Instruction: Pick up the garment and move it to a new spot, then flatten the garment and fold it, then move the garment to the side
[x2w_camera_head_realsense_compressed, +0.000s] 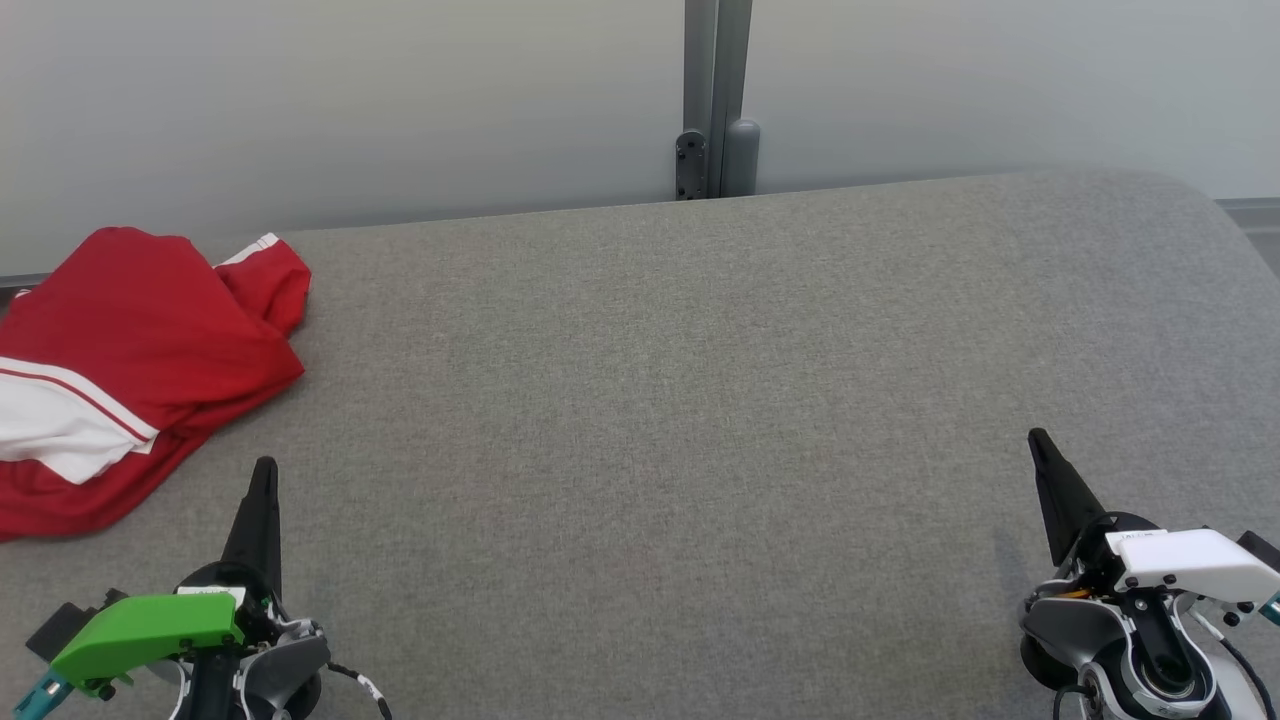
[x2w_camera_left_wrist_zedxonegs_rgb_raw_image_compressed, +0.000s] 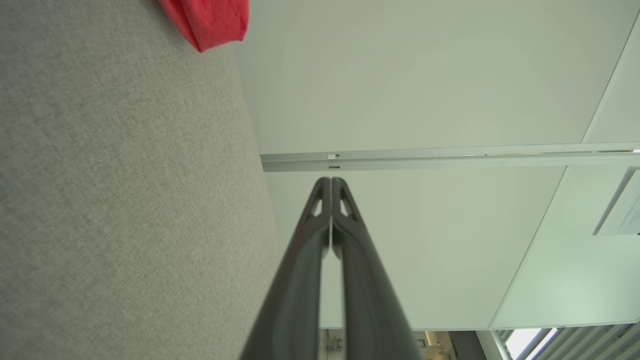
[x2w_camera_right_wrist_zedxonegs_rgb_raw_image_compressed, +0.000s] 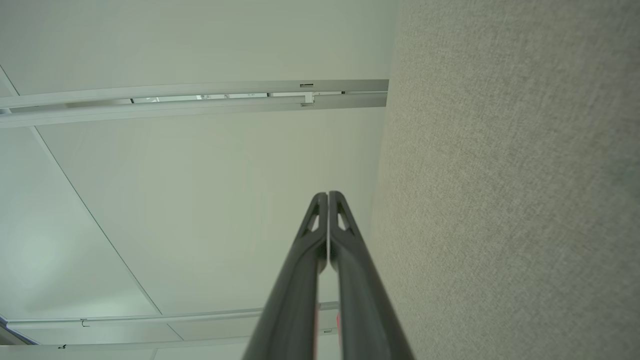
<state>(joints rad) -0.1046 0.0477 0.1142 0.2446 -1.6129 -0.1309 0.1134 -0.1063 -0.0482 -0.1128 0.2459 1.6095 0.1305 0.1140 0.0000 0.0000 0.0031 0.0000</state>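
Observation:
A crumpled red garment with white stripes lies at the far left of the grey fabric table, running off the head view's left edge. One red corner of the garment shows at the top of the left wrist view. My left gripper sits at the lower left, shut and empty, a short way in front of and to the right of the cloth. My right gripper rests at the lower right, also shut and empty, far from the garment. Both pairs of fingertips are pressed together.
A pale wall runs behind the table, with a grey metal post at its middle. The table's far right corner is rounded. A wide stretch of bare grey fabric lies between the two grippers.

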